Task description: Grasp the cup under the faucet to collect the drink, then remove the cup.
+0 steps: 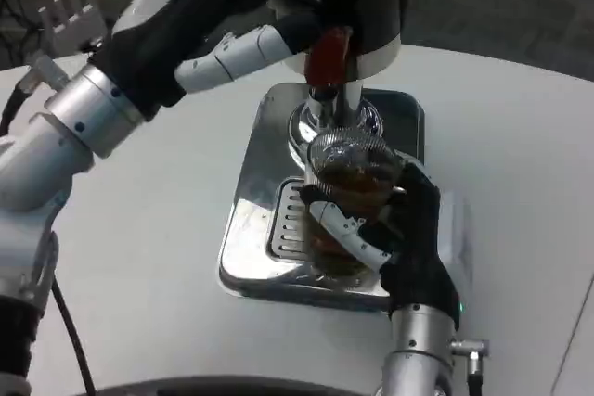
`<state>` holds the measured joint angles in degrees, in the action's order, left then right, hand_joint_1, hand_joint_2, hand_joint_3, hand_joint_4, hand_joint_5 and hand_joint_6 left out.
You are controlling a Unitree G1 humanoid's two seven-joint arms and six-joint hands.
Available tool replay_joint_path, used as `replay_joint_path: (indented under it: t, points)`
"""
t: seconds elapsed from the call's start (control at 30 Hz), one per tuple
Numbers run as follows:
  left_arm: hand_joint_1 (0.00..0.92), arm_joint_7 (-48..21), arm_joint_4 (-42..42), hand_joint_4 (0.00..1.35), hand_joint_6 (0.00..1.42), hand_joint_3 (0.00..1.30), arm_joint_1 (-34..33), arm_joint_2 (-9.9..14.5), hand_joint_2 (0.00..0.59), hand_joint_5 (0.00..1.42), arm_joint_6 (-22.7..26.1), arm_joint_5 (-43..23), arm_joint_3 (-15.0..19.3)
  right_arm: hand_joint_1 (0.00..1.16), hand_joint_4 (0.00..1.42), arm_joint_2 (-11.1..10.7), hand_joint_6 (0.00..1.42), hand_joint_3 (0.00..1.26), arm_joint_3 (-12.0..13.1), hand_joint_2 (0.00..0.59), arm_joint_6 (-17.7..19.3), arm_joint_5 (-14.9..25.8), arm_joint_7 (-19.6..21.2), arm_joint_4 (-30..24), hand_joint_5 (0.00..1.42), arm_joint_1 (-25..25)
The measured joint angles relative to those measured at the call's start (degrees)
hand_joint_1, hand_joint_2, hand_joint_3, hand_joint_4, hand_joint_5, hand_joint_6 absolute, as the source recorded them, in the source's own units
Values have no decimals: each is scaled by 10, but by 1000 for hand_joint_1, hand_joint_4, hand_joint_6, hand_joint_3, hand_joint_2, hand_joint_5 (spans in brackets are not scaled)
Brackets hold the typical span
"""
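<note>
A clear cup (348, 183) holding brown drink is held above the steel drip tray (251, 229), right under the faucet (327, 99) with its red tap handle (327, 55). My right hand (399, 229) grips the cup from the right, fingers wrapped around its front. My left hand (269, 39) reaches in from the upper left and its fingers rest on the red tap handle of the dispenser (371, 6); how firmly they close on it is hidden.
The drip tray has a slotted grate (290, 220) on its left part. White table (139, 257) lies open to the left and right of the tray. A black cable (70, 340) hangs by my left arm.
</note>
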<state>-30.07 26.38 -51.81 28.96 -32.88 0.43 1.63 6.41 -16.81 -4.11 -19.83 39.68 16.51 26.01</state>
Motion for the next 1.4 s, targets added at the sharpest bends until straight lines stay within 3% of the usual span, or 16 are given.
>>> replay_joint_path:
  t: [0.33, 0.53, 1.1, 1.4]
  points:
    - [0, 2, -38, 404, 480, 348, 29, 1, 102, 517, 23, -3, 18, 750, 771, 2, 400, 721, 1, 209, -5, -13, -18, -62, 762, -31]
    - [0, 4, -67, 410, 493, 352, 51, 2, 102, 519, 38, -4, 27, 753, 788, -10, 419, 738, 3, 204, -12, -33, -33, -103, 774, -63]
    - [0, 11, -88, 425, 498, 357, 65, 11, 103, 526, 53, -4, 44, 763, 809, -19, 443, 762, 6, 191, -22, -59, -40, -132, 811, -87]
    - [0, 19, -111, 425, 498, 357, 91, 26, 103, 527, 59, -17, 68, 772, 821, -31, 446, 777, 2, 194, -26, -76, -70, -195, 831, -152]
